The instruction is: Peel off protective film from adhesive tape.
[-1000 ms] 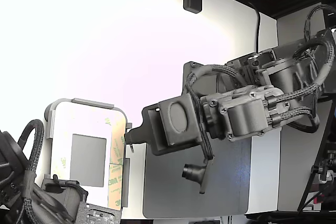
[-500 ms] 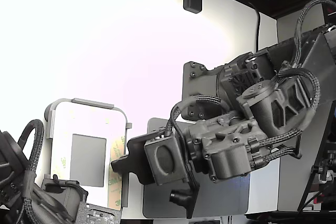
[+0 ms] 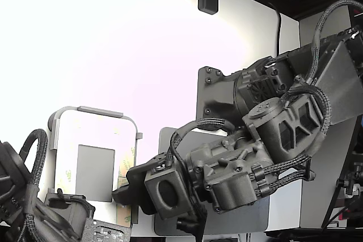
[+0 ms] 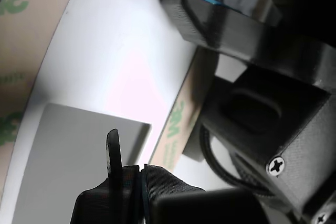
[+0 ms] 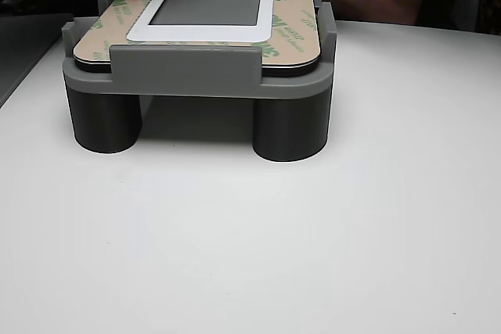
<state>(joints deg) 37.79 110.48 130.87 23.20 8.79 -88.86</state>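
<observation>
Over the last second we see the arm (image 3: 266, 140) swing down and toward the exterior view's left: its wrist block, earlier level with the middle of the grey fixture (image 3: 93, 165), now sits low beside the fixture's lower corner, with the pincer (image 3: 126, 190) reaching the plate's near edge. We judge that this is the approach to the liner's end, so the peel itself has not yet begun; the strip looks flat and fully stuck down.

The fixture stands on the white bench (image 5: 250, 256) on round legs and cradles a white plate (image 5: 207, 33) with a grey square patch (image 5: 205, 4) in its middle. The protective film (image 3: 128, 165) runs along the plate's edge on the exterior view's right, a narrow tan, slightly see-through strip with faint green logos; in the wrist view it shows as a tan band with green print just beside the pincer's dark tip. A matching strip lies along the opposite edge.

The pincer looks closed: both dark fingers show in the wrist view with their tips together, and it does not visibly hold anything
</observation>
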